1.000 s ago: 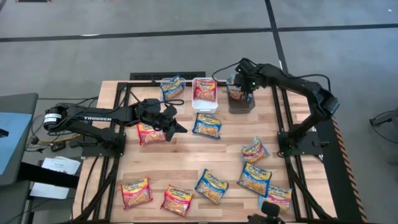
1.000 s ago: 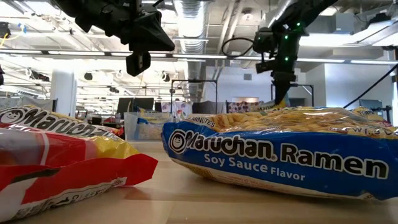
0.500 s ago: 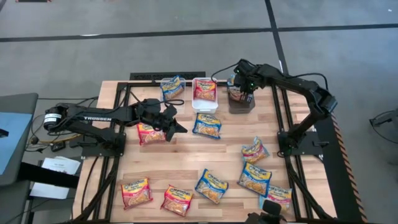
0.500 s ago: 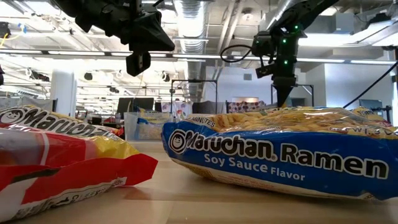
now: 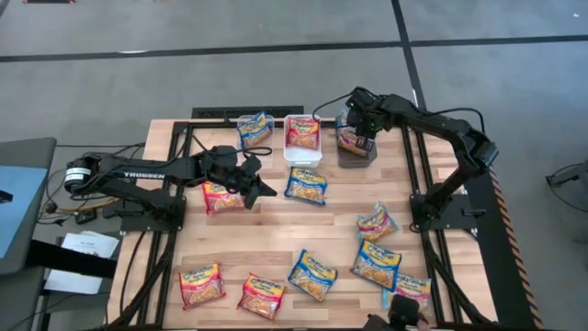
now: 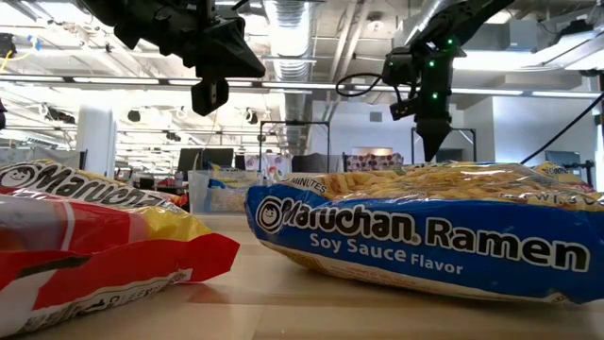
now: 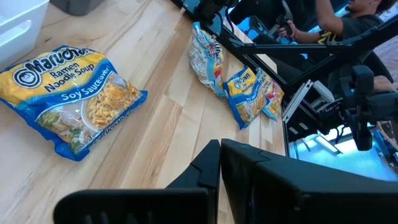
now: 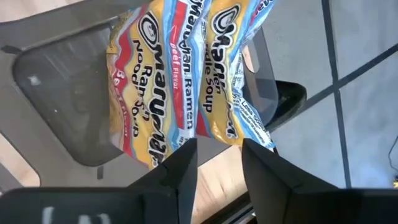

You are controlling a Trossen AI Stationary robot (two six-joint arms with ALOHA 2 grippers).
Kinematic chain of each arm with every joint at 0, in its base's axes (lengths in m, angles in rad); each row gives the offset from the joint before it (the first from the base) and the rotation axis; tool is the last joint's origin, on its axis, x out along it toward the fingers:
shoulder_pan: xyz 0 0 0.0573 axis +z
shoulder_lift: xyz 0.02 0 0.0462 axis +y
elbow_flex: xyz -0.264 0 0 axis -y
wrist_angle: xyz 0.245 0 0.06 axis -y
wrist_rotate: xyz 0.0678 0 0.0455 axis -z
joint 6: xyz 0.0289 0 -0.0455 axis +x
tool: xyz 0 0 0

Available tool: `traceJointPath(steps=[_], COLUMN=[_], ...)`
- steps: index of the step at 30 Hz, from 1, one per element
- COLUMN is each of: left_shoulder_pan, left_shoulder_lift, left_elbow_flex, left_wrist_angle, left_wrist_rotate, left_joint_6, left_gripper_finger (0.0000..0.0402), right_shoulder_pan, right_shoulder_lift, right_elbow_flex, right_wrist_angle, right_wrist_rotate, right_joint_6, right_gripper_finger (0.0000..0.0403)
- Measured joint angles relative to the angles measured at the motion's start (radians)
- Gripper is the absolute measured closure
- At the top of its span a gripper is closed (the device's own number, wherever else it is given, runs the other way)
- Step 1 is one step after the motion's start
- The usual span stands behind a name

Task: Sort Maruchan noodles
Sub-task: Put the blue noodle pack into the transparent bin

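Note:
Maruchan noodles packets lie scattered over the wooden table, among them a blue one [image 5: 306,185] and a red one [image 5: 220,196]. Two packets, a red-trimmed one [image 8: 149,81] and a blue-trimmed one [image 8: 231,68], lie side by side in the dark grey bin [image 5: 356,154] at the far edge. My right gripper [image 8: 219,155] hovers open just above them, holding nothing. My left gripper [image 5: 266,188] hangs shut and empty above the table, between the red and blue packets. It shows high up in the low view [image 6: 209,96].
A clear bin [image 5: 254,129] with a blue packet and a white bin [image 5: 302,138] with a red-trimmed packet stand left of the dark bin. Several more packets [image 5: 313,274] lie along the near half of the table. A person sits beyond the table's right side.
My right gripper has opened above the dark grey bin and let go of a packet, which now lies in the bin beside the other. The gripper has shifted slightly sideways.

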Motion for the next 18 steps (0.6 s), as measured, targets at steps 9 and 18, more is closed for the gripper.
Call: traceJointPath(steps=[9,18], left_shoulder_pan=[0.000,0.023], left_shoulder_lift=[0.000,-0.074], left_elbow_flex=[0.000,0.000], left_wrist_angle=[-0.002,-0.011], left_wrist_rotate=[0.000,0.003], left_joint_6=[-0.004,0.043], left_gripper_finger=[0.0401,0.0401], right_shoulder_pan=[0.053,0.144], right_shoulder_lift=[0.000,-0.002], right_elbow_flex=[0.036,0.196], right_wrist_angle=[-0.085,-0.275], right_wrist_rotate=[0.064,0.072], right_joint_6=[0.025,0.205], right_gripper_finger=[0.0241,0.0240])
